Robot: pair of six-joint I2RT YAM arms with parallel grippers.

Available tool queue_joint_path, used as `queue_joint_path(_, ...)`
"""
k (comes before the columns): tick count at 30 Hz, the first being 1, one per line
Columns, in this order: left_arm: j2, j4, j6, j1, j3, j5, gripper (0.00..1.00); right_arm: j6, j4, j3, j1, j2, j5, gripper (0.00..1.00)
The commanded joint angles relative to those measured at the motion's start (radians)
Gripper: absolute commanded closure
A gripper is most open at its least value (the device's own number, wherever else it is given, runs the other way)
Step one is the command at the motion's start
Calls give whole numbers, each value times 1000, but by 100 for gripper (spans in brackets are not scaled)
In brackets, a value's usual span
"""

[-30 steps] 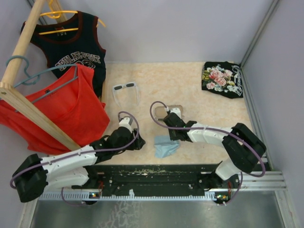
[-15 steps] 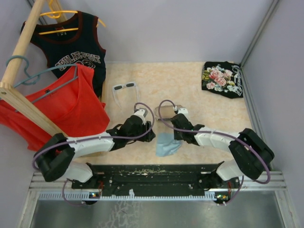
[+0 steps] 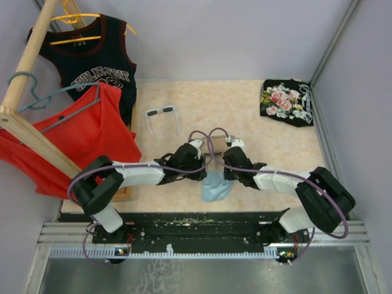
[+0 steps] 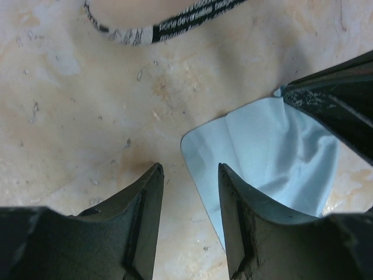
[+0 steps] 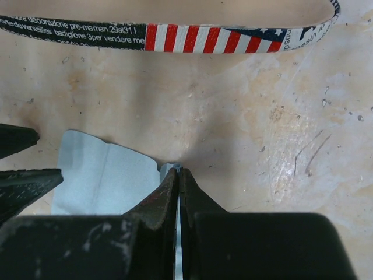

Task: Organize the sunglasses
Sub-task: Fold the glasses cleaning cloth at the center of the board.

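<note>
2 grippers at the light-blue cloth [image 3: 215, 188], sunglasses [image 3: 162, 112] lying apart.
The right gripper [image 5: 178, 170] was pinched shut on the cloth's edge. The left gripper [image 4: 187, 169] hung with fingers parted over the opposite edge, gripping nothing. The sunglasses lay on the table [image 3: 245, 104] at 10 o'clock from both grippers, well apart, arms unfolded.

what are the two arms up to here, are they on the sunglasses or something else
Both arms are at the light-blue cloth, not the eyewear. The right end effector is shut on one edge of the cloth, which lies on the table just in front of the flag-print case. The left end effector is open and low at the cloth's other side, gripping nothing. The white sunglasses lie farther back, arms unfolded, with nothing touching them.
</note>
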Motion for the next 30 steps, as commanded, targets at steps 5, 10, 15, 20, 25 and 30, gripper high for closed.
queue_joint_path(5,93,-82,47,-4,101,-50,56,40,82,-56,-10,-27,-31,100)
queue_joint_path(10,116,-117,52,-17,109,-88,60,89,119,-92,-10,-34,-43,100)
queue_joint_path(15,111,-120,47,-32,69,-109,61,123,152,-124,-17,-44,-57,100)
queue_joint_path(20,120,-120,33,-57,43,-122,60,138,152,-139,-18,-65,-51,100)
queue_joint_path(25,132,-148,31,-100,40,-190,60,151,158,-153,-24,-84,-53,100)
queue_joint_path(30,165,-180,30,-142,52,-256,62,154,160,-165,-27,-96,-52,100)
